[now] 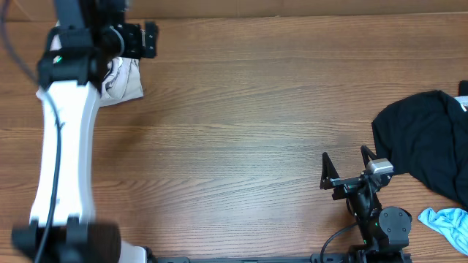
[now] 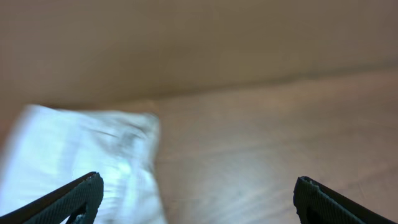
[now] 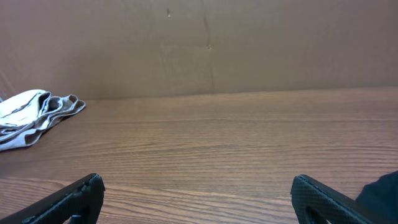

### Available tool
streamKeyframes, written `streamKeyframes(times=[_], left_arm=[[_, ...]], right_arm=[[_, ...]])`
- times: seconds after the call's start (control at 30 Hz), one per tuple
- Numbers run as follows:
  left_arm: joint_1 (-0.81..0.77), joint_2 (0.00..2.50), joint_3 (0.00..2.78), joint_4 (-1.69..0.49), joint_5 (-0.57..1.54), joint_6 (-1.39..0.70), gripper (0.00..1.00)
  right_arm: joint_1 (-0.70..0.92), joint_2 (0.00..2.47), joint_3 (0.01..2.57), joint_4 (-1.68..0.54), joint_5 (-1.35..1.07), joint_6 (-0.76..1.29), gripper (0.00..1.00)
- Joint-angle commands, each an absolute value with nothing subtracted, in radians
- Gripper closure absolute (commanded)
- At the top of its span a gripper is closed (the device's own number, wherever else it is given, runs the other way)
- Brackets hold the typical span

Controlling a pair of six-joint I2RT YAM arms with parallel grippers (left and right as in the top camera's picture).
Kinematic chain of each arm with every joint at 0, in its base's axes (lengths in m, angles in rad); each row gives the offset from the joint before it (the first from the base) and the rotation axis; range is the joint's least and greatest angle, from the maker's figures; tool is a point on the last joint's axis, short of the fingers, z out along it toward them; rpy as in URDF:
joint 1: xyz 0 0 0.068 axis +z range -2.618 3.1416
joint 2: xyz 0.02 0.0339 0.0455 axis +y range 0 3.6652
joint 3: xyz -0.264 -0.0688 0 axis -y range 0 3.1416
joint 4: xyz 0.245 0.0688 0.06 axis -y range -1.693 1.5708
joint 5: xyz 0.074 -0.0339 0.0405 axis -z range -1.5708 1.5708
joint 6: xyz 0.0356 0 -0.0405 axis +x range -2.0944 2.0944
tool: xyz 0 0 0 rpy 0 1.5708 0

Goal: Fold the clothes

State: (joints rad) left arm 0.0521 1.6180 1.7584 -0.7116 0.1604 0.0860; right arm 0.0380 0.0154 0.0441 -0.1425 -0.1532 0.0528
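The beige shorts (image 1: 123, 80) lie bunched into a small pile at the table's far left, partly hidden under my left arm. They show as a pale blurred heap in the left wrist view (image 2: 87, 162) and as a small folded pile far left in the right wrist view (image 3: 31, 112). My left gripper (image 1: 146, 38) is open and empty just beyond and right of the pile; its fingers (image 2: 196, 199) straddle the cloth's right edge from above. My right gripper (image 1: 347, 164) is open and empty near the front edge, its fingers (image 3: 199, 199) over bare wood.
A black garment (image 1: 428, 142) is heaped at the right edge; its corner shows in the right wrist view (image 3: 379, 193). A small light blue cloth (image 1: 446, 223) lies at the front right. A brown wall (image 3: 205, 43) backs the wooden table (image 1: 241, 109).
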Motion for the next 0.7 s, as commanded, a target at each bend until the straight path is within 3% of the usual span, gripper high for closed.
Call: streamKeyframes(times=[0.0, 0.27, 0.67], left_arm=[[0.049, 1.476, 1.761, -0.731, -0.047, 0.109, 0.00], [0.057, 1.190, 1.645, -0.824, -0.116, 0.128, 0.00], [0.101, 0.603, 0.811, -0.353, 0.046, 0.047, 0.00]], right_arm=[[0.032, 0.003, 0.038, -0.136, -0.158, 0.060, 0.00], [0.032, 0.003, 0.038, -0.136, -0.158, 0.060, 0.00], [0.032, 0.003, 0.038, -0.136, -0.158, 0.060, 0.00]])
